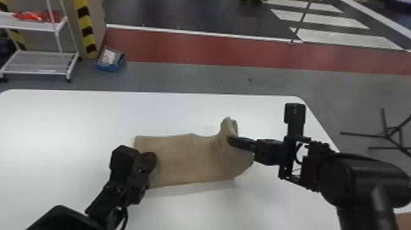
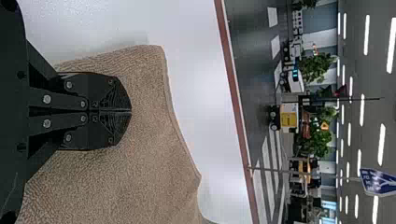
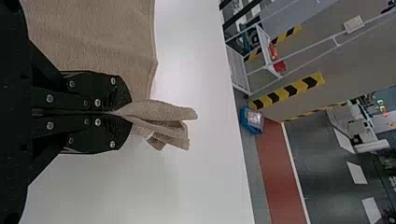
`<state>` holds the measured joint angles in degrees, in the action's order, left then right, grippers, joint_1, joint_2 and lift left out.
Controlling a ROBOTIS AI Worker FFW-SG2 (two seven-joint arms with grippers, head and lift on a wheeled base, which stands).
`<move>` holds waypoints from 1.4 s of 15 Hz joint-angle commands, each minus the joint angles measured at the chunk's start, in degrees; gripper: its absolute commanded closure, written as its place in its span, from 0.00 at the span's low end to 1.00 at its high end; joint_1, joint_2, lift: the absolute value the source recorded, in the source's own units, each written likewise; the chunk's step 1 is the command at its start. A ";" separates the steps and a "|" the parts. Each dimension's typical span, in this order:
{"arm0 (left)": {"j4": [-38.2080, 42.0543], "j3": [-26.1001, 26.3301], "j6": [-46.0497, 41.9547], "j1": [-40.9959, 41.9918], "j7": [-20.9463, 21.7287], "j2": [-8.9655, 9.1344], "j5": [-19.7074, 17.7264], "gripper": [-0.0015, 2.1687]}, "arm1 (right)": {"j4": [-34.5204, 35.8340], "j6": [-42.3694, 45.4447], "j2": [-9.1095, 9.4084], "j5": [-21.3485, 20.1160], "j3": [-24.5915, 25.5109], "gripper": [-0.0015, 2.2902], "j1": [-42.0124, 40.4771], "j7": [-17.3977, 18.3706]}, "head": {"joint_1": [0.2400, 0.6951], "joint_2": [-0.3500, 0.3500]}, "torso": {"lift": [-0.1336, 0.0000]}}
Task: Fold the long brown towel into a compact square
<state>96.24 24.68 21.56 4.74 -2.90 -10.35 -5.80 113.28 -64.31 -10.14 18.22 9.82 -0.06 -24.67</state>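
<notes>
Towel pinched at one end, compact square still to make.
My right end effector [image 3: 125,113] grips a bunched edge of the long brown towel [image 1: 189,162], which lies oblong across the white surface [image 1: 76,122]; my left end effector [image 2: 130,111], fingers together, is at its left end. I judge the folding partway at best, with the right end to bring over and square up.
</notes>
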 commanded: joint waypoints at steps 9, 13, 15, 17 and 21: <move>14.33 -4.64 6.00 4.14 0.97 -1.52 -3.61 0.91 | 7.04 -15.64 3.63 -0.03 -4.90 0.66 10.26 7.09 | 1.00 0.35 | 0.12; 14.42 -6.84 10.74 4.67 5.89 -1.78 -4.75 0.91 | 0.71 -18.45 2.58 0.06 -5.16 0.66 16.94 7.62 | 1.00 0.36 | 0.12; 13.19 -7.28 10.74 4.58 9.23 -1.70 -5.98 0.91 | -3.24 -19.15 2.58 -0.03 -6.13 0.66 20.54 8.23 | 1.00 0.36 | 0.12; 12.40 -7.45 10.74 4.49 9.58 -1.78 -6.33 0.91 | -4.74 -19.33 2.58 -0.29 -7.45 0.66 22.12 8.41 | 1.00 0.35 | 0.12; 10.02 -8.16 10.57 3.79 10.11 -1.78 -5.19 0.91 | -5.97 -20.56 2.84 -0.99 -11.67 0.66 23.00 9.02 | 1.00 0.38 | 0.12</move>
<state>107.59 16.55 32.25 8.95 7.21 -12.13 -11.58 107.40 -84.09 -7.50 17.37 -0.61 23.06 -15.67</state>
